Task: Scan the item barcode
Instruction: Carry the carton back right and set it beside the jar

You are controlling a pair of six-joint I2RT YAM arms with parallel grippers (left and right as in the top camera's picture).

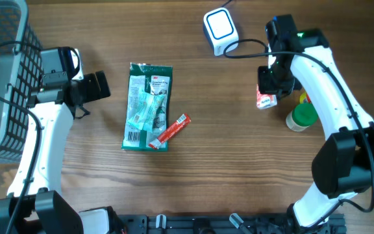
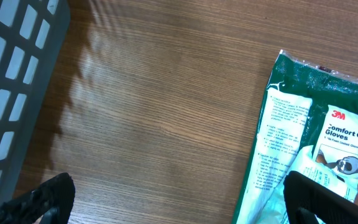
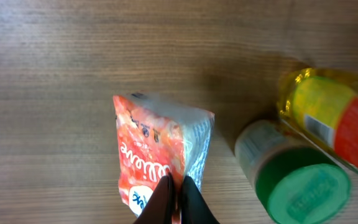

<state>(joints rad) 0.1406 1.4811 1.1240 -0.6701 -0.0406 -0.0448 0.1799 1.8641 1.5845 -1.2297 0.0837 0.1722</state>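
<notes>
The right gripper (image 3: 178, 199) is pinched fully closed on the edge of a red-orange snack pouch (image 3: 154, 149), its two dark fingertips pressed together over the printed face. The pouch hangs towards the table; whether it touches the wood cannot be told. The left gripper (image 1: 101, 86) stands spread as wide as it goes and holds nothing, with bare wood and part of the green glove pack between its fingertips in the left wrist view. Everything sits on a brown wood-grain table (image 1: 193, 182). At its far left edge is a grey lattice basket (image 1: 5, 78), close beside the left arm. Near the middle lies a flat green pack of gloves (image 1: 147, 104), just to the side of the open left gripper and not touching it. The white barcode scanner (image 1: 219, 29) sits at the top of the overhead view, its cable running off the top edge, well apart from the held pouch. Just beside the pouch stands a jar with a green lid (image 3: 297, 180), and a yellow bottle (image 3: 328, 112) lies against it. A small red sachet (image 1: 172, 130) rests across the lower corner of the glove pack.
</notes>
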